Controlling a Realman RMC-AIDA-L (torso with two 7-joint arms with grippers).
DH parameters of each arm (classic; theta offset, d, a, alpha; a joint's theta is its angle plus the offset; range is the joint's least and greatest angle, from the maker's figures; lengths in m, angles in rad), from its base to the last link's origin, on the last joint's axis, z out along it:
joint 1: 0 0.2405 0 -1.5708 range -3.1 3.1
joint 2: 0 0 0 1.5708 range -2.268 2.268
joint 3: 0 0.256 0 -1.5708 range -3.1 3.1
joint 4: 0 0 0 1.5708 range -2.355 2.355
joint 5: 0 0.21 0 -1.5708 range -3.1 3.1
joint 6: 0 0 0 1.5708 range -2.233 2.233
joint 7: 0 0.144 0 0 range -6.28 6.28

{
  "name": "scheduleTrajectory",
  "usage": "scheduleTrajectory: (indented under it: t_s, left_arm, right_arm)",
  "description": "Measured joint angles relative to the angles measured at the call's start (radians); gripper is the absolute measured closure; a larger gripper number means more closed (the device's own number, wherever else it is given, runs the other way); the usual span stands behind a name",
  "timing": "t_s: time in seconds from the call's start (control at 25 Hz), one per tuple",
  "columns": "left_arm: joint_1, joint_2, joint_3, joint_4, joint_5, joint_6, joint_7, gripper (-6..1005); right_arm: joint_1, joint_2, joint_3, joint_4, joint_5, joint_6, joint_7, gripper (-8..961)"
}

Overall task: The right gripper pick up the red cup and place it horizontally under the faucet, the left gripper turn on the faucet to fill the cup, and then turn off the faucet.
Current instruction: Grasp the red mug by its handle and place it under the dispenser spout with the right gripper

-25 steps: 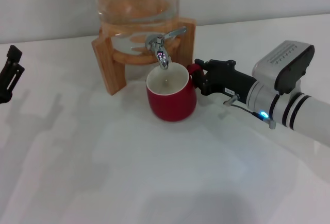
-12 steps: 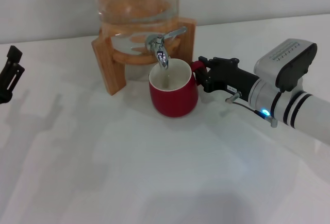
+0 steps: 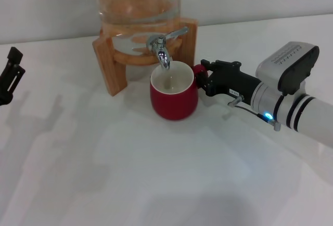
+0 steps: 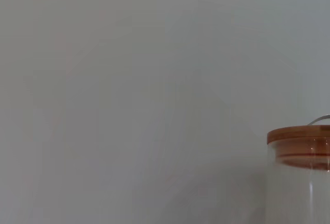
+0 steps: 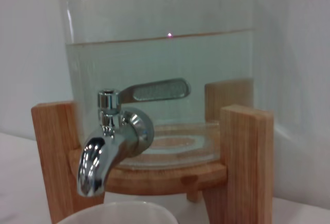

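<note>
Red cup (image 3: 174, 97) stands upright on the white table (image 3: 130, 174), directly below the faucet (image 3: 162, 52), with the spout's tip just above its white inside. Only the cup's pale rim (image 5: 117, 212) shows in the right wrist view, under the chrome spout (image 5: 111, 149).

Right of the cup, the right gripper (image 3: 204, 79) reaches in from that side and its black fingers are clenched on the cup's handle — the cup is in its grasp. The placing step looks all but done; what it calls for now is to let go and draw back without nudging the cup from under the spout.

Far to the left of the cup, at the view's edge, the left gripper (image 3: 10, 72) hangs well apart from the faucet; its fingers are parted wide. Its coming job is the thin lever (image 5: 154, 90), which lies level, pointing away from the spout — no water is seen running.

Behind the cup, a glass jar (image 3: 138, 8) holding water sits in a wooden stand (image 3: 112, 62), capped with a wooden lid (image 4: 299, 144). Beyond it is a plain pale wall (image 4: 129, 80).
</note>
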Motion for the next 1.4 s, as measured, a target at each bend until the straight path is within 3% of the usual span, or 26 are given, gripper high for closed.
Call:
scheduleTrajectory:
  t_s: [0.64, 1.4]
  left_arm:
    - [0.005, -0.001, 0.003, -0.001, 0.0, 0.007, 0.0, 140]
    - [0.005, -0.001, 0.002, -0.001, 0.0, 0.007, 0.0, 140]
  right_arm:
    - [-0.004, -0.001, -0.027, -0.003, -0.005, 0.008, 0.001, 594]
    - [-0.015, -0.006, -0.031, -0.013, -0.005, -0.001, 0.005, 505]
